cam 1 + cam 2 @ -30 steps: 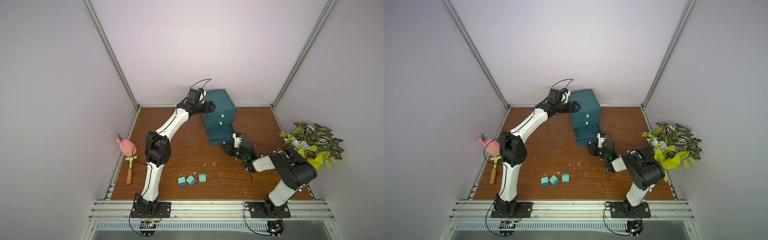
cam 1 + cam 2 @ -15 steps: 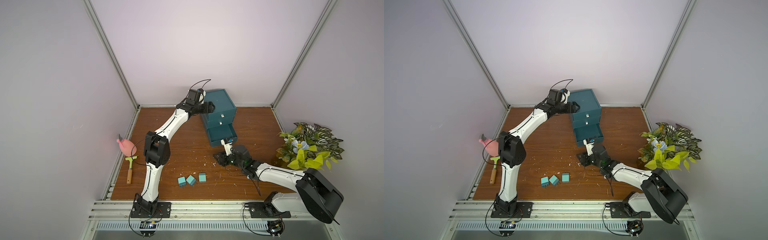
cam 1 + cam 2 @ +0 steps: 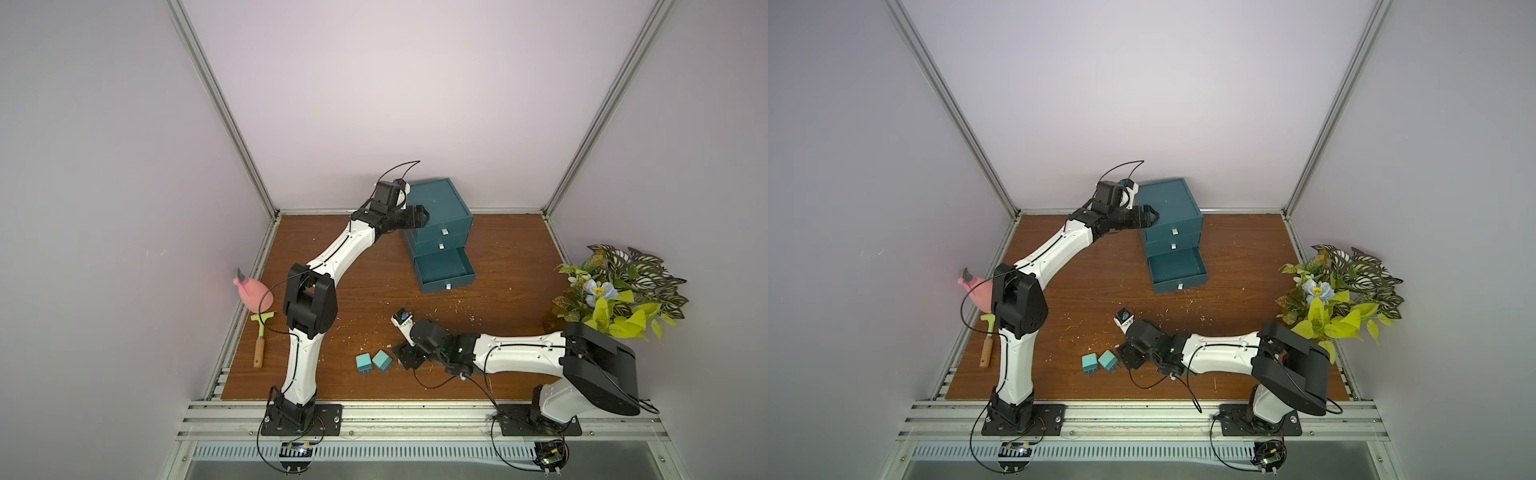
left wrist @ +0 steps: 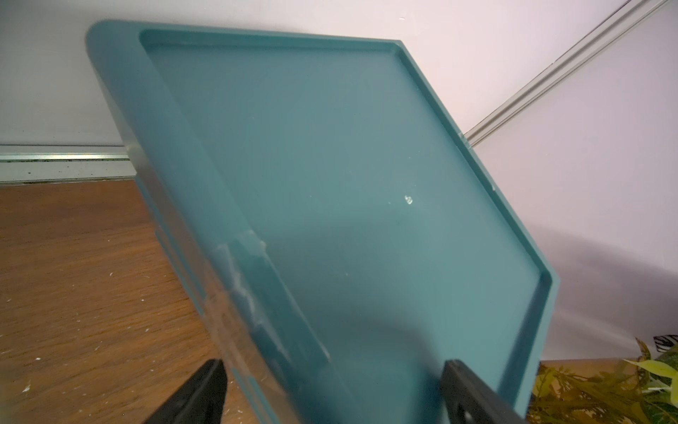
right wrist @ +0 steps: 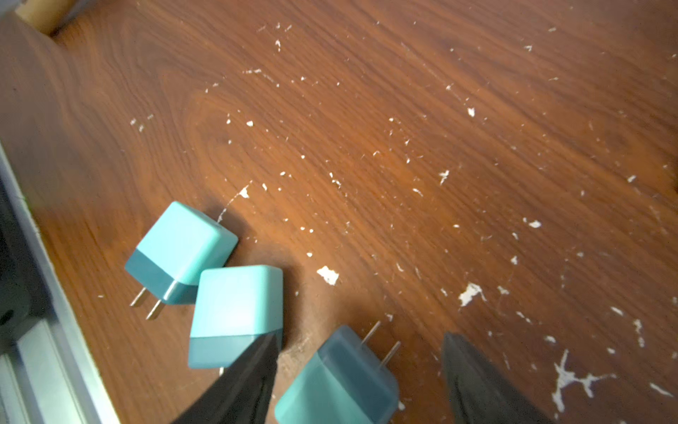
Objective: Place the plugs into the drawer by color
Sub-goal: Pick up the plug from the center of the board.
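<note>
**A:** Where are our plugs (image 5: 236, 312)?

**B:** We see three blue ones on the table (image 5: 403, 147), near the front, about the middle. Two lie side by side, touching. The third plug (image 5: 337, 381) lies just right of them.

**A:** Does the right gripper (image 5: 359, 336) have it?

**B:** No. We see its jaws wide apart, low over the table, one on each side of the third plug. There is room between the plug and one jaw.

**A:** And the chest (image 3: 436, 208)?

**B:** It stands far back, about the middle. Its bottom drawer (image 3: 444, 266) is pulled out toward the front. The two above are shut.

**A:** What about the left gripper (image 3: 417, 216)?

**B:** It is at the chest's top left corner, jaws wide. One jaw is beside the chest's wall, the other over its top. We cannot tell if they touch it.
</note>
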Available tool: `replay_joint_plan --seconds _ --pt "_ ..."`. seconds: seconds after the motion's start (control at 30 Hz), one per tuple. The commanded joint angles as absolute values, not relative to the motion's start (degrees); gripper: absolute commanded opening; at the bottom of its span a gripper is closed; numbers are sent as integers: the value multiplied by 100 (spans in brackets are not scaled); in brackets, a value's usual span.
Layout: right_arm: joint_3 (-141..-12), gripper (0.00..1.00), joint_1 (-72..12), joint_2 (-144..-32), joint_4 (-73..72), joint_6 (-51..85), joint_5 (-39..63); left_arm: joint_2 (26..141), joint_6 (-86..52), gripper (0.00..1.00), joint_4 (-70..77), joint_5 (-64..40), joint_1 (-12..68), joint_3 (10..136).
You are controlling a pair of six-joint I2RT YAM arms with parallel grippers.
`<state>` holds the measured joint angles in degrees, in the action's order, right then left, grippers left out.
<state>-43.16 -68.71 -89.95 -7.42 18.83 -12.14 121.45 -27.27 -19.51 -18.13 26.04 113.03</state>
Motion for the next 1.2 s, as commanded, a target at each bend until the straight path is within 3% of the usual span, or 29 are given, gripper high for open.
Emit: replay_joint_plan --seconds 0.0,0.7,0.97,1.17 --pt "-4578 82 -6968 -9070 -429 1699 -1725 12193 -2619 86 -2549 -1687 2549 11106" --pt "-4221 81 -6997 -8912 -202 2214 -1709 12182 -2644 86 -2517 -1740 2547 11066" --pt "-4166 69 -6978 -8954 -383 2242 -1636 12164 -2645 86 -2513 -1741 2549 11048" --pt "-4166 53 -6950 -8918 -374 2263 -1657 12164 -2645 86 -2514 -1744 2549 11039"
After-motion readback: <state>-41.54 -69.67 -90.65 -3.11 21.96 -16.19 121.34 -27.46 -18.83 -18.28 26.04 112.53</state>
